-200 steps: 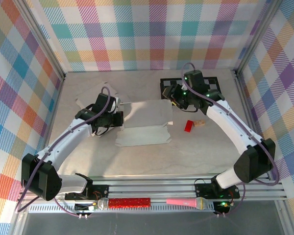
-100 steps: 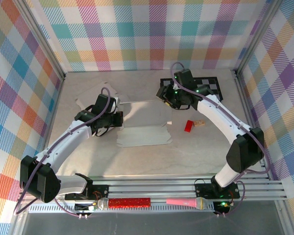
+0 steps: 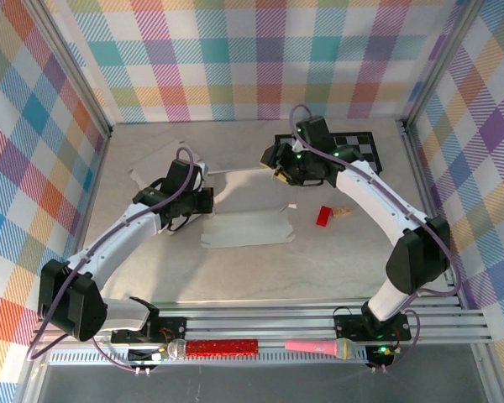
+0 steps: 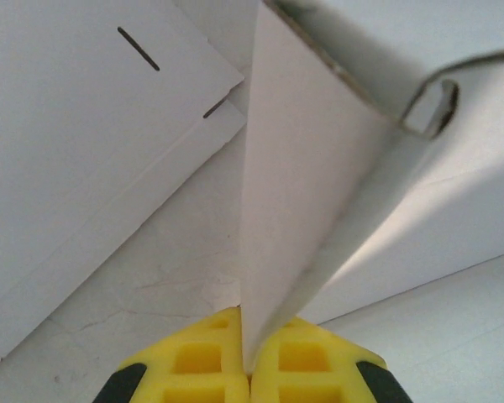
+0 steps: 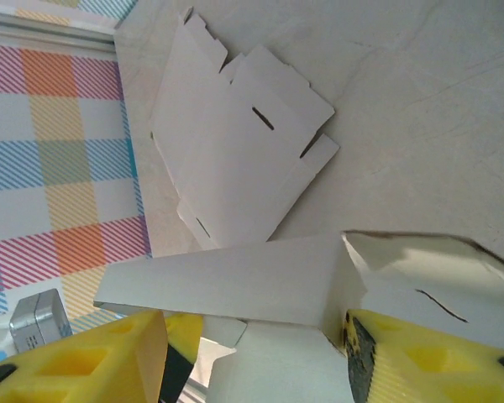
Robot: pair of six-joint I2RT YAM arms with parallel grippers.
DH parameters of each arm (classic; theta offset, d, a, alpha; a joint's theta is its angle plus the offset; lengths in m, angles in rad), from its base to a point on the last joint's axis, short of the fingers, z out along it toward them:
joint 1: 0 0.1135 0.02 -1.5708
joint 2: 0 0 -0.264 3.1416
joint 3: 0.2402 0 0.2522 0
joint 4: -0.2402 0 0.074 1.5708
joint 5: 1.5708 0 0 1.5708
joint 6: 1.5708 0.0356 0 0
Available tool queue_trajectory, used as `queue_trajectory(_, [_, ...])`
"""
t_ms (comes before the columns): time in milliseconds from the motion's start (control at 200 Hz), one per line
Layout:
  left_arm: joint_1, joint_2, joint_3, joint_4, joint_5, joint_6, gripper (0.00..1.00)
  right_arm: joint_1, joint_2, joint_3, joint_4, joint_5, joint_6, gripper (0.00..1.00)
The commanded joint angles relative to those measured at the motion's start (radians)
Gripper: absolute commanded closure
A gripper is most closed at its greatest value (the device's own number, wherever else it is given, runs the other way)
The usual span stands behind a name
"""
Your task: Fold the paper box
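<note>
My left end effector point(image 4: 245, 369) clamps the box point(image 4: 302, 168) by one panel; my right end effector point(image 5: 254, 348) gapes astride another panel, which is cut off below.

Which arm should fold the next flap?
Probably right: the right gripper stands open at the box's raised flap, free to push it. The left gripper is shut on a side flap, busy holding.

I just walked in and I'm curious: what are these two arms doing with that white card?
Two robot arms are folding a paper box in the middle of the table. The left gripper is shut on a raised flap. The right gripper is open, straddling another panel at the far right corner. The box is only partly shaped; a second flat sheet lies beside it.
</note>
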Motion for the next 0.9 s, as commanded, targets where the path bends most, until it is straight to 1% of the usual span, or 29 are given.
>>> queue_trajectory(0, [-0.006,0.022,0.029,0.069,-0.046,0.036,1.00,-0.047,-0.087,-0.015,0.006,-0.010,-0.055,0.42])
queue_trajectory(115, [-0.001,0.039,0.042,0.102,-0.053,0.049,1.00,-0.068,-0.208,-0.122,0.004,0.050,-0.107,0.42])
queue_trajectory(200, [-0.002,0.047,0.052,0.117,-0.056,0.055,1.00,-0.069,-0.269,-0.220,0.022,0.063,-0.108,0.43])
queue_trajectory(290, [-0.001,0.050,0.057,0.128,-0.053,0.061,1.00,-0.070,-0.283,-0.298,0.058,0.045,-0.084,0.49])
queue_trajectory(425, [-0.003,0.045,0.055,0.132,-0.049,0.065,1.00,-0.067,-0.271,-0.364,0.142,0.042,-0.037,0.52])
queue_trajectory(595, [-0.002,0.041,0.055,0.132,-0.043,0.063,1.00,-0.055,-0.224,-0.391,0.166,0.063,-0.036,0.54])
queue_trajectory(800, [-0.002,0.044,0.066,0.126,-0.037,0.064,1.00,-0.049,-0.144,-0.376,0.211,0.027,-0.016,0.57])
queue_trajectory(895, [-0.003,0.045,0.066,0.126,-0.034,0.061,1.00,-0.041,-0.126,-0.374,0.212,0.033,-0.018,0.58])
